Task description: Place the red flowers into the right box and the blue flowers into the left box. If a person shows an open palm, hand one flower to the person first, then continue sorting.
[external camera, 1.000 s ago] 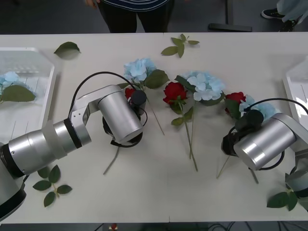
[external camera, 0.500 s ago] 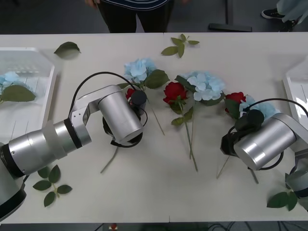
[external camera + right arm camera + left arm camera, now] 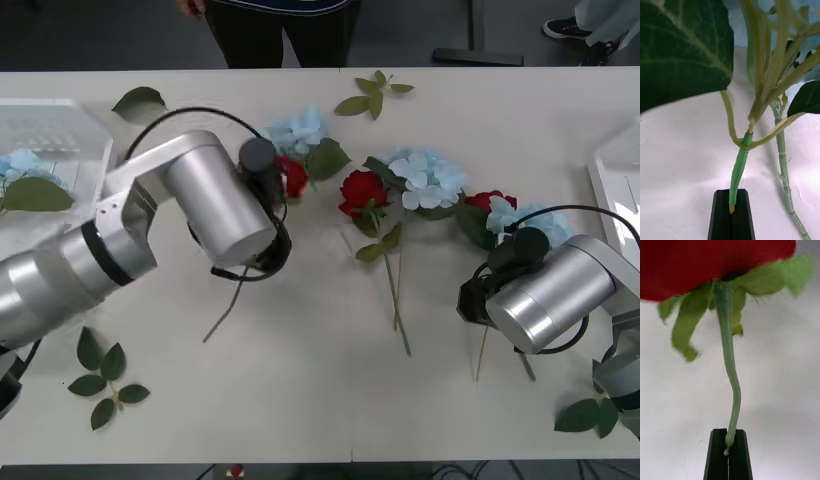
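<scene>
My left gripper point(image 3: 729, 453) pinches a red rose point(image 3: 293, 176) by its stem, lifted over the table's point(image 3: 320, 400) left-centre. My right gripper point(image 3: 731, 215) clamps a blue hydrangea's point(image 3: 530, 222) stem near the right box point(image 3: 612, 180)

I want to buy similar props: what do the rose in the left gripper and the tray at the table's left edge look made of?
Rose: likely fabric petals on a moulded plastic stem, smooth and slightly glossy. Tray: seemingly translucent white plastic, judging by its faint ribbing.
</scene>
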### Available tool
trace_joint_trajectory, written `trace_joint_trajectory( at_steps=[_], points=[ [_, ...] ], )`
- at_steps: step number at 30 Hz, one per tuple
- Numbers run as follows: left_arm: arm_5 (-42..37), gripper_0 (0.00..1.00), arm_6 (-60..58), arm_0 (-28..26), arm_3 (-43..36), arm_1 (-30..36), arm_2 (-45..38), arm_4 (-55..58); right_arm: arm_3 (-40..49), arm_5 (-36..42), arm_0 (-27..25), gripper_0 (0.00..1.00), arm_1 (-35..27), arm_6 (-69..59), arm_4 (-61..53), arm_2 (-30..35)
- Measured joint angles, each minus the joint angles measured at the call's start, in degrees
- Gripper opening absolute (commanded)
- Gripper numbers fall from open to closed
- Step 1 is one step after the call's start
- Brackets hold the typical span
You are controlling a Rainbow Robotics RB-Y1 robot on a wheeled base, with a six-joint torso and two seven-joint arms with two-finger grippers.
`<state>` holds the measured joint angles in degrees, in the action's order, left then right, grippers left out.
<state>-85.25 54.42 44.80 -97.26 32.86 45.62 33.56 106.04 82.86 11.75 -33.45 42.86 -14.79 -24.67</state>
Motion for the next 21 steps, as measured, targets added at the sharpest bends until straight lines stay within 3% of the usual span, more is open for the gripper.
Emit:
trace_joint_trajectory(
  at_steps=[5, 9, 16, 21],
  points=[
    [1.85, 0.00, 9.77, -3.78, -11.03, 6.86, -8.73, 6.17, -0.01, 0.01, 0.01, 0.00, 0.00, -0.01, 0.05, 0.10],
    [1.94, 0.00, 11.55, -8.54, -16.79, 8.81, -17.65, 10.46, 0.41, 2.85, 0.03, 0.00, 0.00, -0.01, 0.03, 2.33],
    [9.13, 0.00, 21.17, -14.83, -19.05, 6.53, -29.15, 19.63, 9.45, 15.40, 0.25, 0.00, -0.82, 0.00, -7.17, 11.79],
    [15.77, 0.00, 21.13, -16.01, -19.05, 1.95, -30.45, 21.00, 18.87, 24.81, 1.83, 0.00, -5.33, 0.01, -15.44, 18.07]
  ],
)
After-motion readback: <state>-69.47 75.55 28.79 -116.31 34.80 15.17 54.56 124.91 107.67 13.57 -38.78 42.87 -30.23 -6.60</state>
